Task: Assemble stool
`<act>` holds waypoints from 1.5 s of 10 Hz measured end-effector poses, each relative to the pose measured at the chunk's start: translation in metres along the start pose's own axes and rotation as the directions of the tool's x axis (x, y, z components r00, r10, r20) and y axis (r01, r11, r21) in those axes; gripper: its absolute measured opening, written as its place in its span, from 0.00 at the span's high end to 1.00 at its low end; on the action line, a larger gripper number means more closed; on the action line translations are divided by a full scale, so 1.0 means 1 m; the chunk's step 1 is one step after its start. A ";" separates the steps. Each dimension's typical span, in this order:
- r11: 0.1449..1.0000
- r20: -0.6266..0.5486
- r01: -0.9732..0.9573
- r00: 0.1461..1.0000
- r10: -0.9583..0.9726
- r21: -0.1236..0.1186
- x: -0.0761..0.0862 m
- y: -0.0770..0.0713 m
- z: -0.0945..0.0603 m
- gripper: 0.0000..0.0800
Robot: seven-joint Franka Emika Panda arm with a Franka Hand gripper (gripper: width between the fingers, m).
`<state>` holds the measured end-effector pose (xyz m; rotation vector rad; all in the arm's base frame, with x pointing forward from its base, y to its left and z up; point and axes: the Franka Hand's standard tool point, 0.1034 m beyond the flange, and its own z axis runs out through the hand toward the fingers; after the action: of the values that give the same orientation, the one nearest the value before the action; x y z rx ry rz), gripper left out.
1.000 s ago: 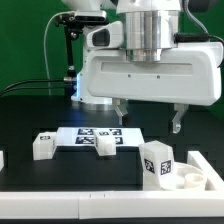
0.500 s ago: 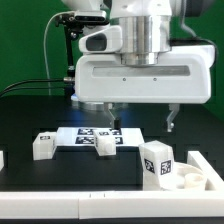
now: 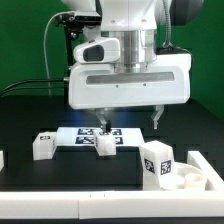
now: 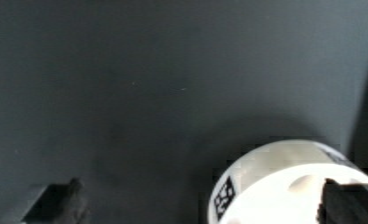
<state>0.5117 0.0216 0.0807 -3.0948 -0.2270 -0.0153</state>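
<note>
The jaws hung wide apart and empty above the black counter. Nearest, at the exterior view's right, the round seat lay with a tagged leg upright just beside it. Farther back, a second leg stood near the marker board, and a third leg sat at that board's near edge, below the jaws. The arm's white body hid the counter behind.

The worktop is black and matt; in the wrist view it fills most of the picture as a plain dark surface; the marker board lies flat near its middle; a white ledge borders the front edge; behind hangs a green backdrop; a thin black cable runs across it.
</note>
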 end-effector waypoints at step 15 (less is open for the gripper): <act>0.998 0.133 -0.054 0.990 0.056 -0.020 -0.115 0.022 0.070 0.19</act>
<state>0.4017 -0.0143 0.0080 -3.1199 -0.1456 0.1923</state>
